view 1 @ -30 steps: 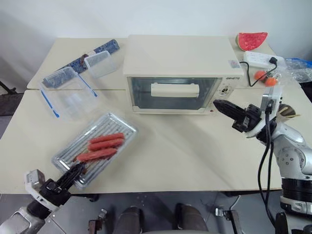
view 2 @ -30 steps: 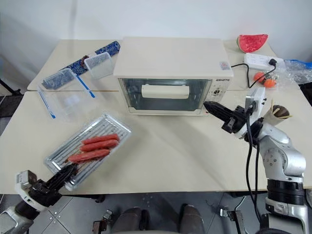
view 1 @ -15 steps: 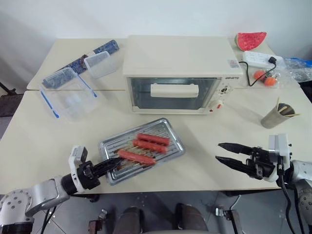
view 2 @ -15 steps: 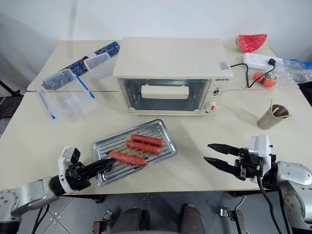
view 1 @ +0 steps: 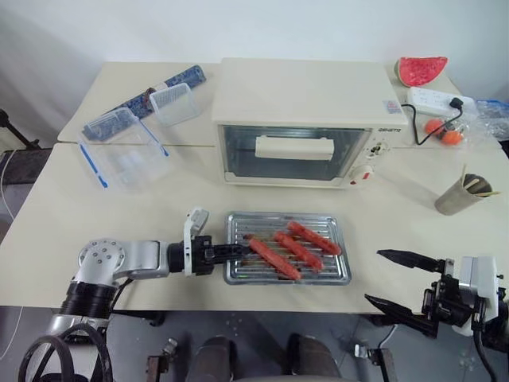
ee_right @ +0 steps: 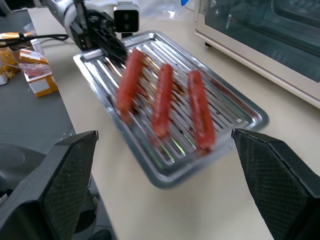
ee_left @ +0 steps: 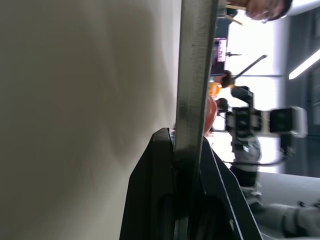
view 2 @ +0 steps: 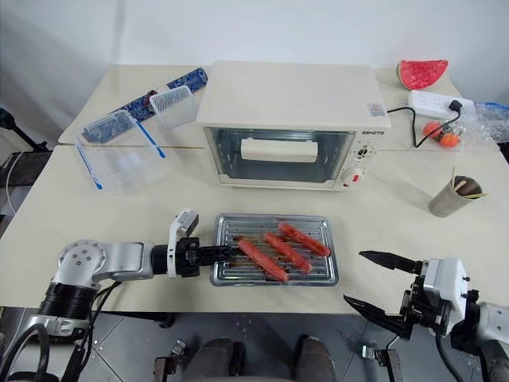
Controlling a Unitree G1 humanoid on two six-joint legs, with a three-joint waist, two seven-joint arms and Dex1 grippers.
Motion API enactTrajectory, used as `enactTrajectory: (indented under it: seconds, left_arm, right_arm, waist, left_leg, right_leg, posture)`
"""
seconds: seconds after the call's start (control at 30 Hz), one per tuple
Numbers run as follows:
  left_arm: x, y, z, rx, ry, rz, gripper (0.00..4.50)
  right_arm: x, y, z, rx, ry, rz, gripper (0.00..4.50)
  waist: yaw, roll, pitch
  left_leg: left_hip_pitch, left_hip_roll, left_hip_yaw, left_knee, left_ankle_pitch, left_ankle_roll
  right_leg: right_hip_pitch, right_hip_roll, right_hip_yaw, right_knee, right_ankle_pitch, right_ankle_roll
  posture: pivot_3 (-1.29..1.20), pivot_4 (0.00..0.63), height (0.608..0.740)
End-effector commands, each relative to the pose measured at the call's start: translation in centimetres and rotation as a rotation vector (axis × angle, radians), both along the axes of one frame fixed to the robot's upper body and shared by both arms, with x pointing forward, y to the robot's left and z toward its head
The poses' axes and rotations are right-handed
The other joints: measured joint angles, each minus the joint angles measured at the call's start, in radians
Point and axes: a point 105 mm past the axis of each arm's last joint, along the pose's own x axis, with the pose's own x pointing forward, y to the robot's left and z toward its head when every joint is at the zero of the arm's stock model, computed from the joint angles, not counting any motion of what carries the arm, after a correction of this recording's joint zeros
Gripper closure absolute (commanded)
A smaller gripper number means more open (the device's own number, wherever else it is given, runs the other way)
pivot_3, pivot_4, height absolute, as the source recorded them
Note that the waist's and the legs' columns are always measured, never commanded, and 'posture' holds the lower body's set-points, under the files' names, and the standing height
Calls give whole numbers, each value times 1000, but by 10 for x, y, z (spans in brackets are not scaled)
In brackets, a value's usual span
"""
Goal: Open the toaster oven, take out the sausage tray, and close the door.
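Observation:
The cream toaster oven [view 1: 306, 103] stands at the back middle of the table, its dark glass door [view 1: 238, 155] closed and the bar handle [view 1: 294, 148] across it. Just in front of it lies the silver sausage tray [view 1: 342, 274], flat on the table with three red sausages [view 1: 293, 245] on its ridges. My left gripper [view 1: 229, 253] is shut on the tray's left rim [ee_left: 192, 75], which runs between its black fingers [ee_left: 150, 200]. My right gripper [view 1: 374, 276] hangs open off the table's front edge, right of the tray, with nothing between its fingers.
Two clear plastic containers [view 1: 127, 147] with blue clips sit at the back left. A cup with sticks [view 1: 457, 195], a power strip [view 1: 437, 99], small orange things [view 1: 441, 131] and a watermelon slice [view 1: 421, 69] occupy the right side.
My left gripper has swung the tray rightward, square in front of the oven. My right gripper has pulled back toward the table's front edge, dropped and opened wide.

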Motion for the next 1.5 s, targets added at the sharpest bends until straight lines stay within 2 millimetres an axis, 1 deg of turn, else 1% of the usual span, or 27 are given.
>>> enactTrajectory:
  seconds: [0.03,0.13,0.23,0.33,0.43,0.5,0.57,0.7,0.87,1.03,1.07,1.17,1.23,1.33,1.43,1.5]
  left_arm:
    - [1,-2,-11,35,28,-3,4500]
    - [3,-4,-16,78,41,-6,4500]
    - [6,-7,-15,74,47,-1,4500]
    - [9,-8,-20,123,53,8,4500]
    - [16,-10,-19,123,43,52,4500]
    - [17,-10,-21,158,36,55,4500]
    - [17,-11,-21,174,27,56,4500]
    - [20,-16,-16,150,13,80,4500]
    - [23,-16,-16,158,11,110,4500]
    - [22,-17,-17,154,25,109,4500]
    - [22,-17,-16,152,25,109,3832]
    - [22,-17,-15,142,19,119,3078]
    - [22,-16,-13,137,12,123,2472]
    - [17,-12,-11,178,-56,95,1610]
    - [8,-1,0,160,-141,63,747]
    - [5,15,5,203,-241,73,197]
  right_arm:
    - [-6,3,10,-2,-54,-14,26]
    - [-8,5,11,1,-57,-27,26]
    - [-10,6,11,3,-59,-33,26]
    - [-11,7,11,3,-59,-37,26]
    - [-13,8,10,4,-56,-38,26]
    - [-13,8,10,4,-56,-39,26]
    - [-13,9,10,5,-56,-38,26]
    - [-12,11,9,7,-58,-33,26]
    - [-9,11,10,10,-59,-28,26]
    - [-11,10,10,6,-51,-16,26]
    - [-11,10,10,4,-49,-16,0]
    - [-11,7,10,0,-46,-18,0]
    - [-11,4,9,-4,-45,-25,0]
    - [-9,-3,9,-8,-50,-43,0]
    - [-8,-8,9,-11,-49,-49,0]
    - [-6,-9,10,-7,-52,-48,0]
  waist:
    - [3,1,0]
    - [4,2,-1]
    - [5,4,-3]
    - [10,5,-3]
    - [15,5,-3]
    - [19,5,-3]
    - [22,5,-3]
    - [26,5,-3]
    - [27,5,-3]
    - [27,5,-3]
    - [26,5,-3]
    - [23,5,-3]
    - [23,5,-3]
    - [22,4,-2]
    - [10,4,-2]
    - [-5,4,-3]
  left_leg:
    - [0,0,0,0,0,0]
    - [1,-1,0,0,1,1]
    - [2,-2,-1,0,1,1]
    - [4,-2,-2,0,1,1]
    - [7,-2,-3,0,1,1]
    - [11,-2,-3,0,0,1]
    - [11,-2,-3,0,-1,1]
    - [11,-2,-3,0,-1,1]
    - [11,-2,-3,0,-1,1]
    - [11,-2,-3,0,-1,1]
    - [11,-2,-3,0,-1,1]
    - [11,-2,-3,-1,-1,0]
    - [11,-2,-3,-2,-2,0]
    - [10,-2,-3,-2,-2,0]
    - [10,-2,-3,-2,-2,0]
    - [10,0,-2,-4,-3,-1]
  right_leg:
    - [0,0,0,0,0,0]
    - [1,-1,0,0,1,1]
    - [2,-2,0,-1,1,1]
    - [5,-3,-1,-4,1,2]
    - [10,-3,-1,-7,2,3]
    - [14,-3,-2,-9,2,3]
    - [15,-3,-1,-9,2,3]
    - [15,-3,-1,-10,2,3]
    - [15,-3,-1,-10,3,3]
    - [15,-3,-1,-11,3,3]
    - [15,-3,-1,-11,3,3]
    - [14,-3,-1,-11,3,3]
    - [14,-3,-2,-11,3,3]
    - [14,-3,-2,-12,3,3]
    - [14,-2,-2,-12,3,3]
    - [13,0,-2,-12,2,3]
  posture:
    - [0,150,740]
    - [0,150,740]
    - [0,150,740]
    - [0,150,740]
    - [0,150,740]
    - [0,150,740]
    - [0,150,740]
    - [0,150,740]
    - [0,150,740]
    - [0,150,740]
    - [0,150,740]
    - [0,150,740]
    - [0,150,740]
    - [0,150,740]
    - [0,150,740]
    - [0,150,740]
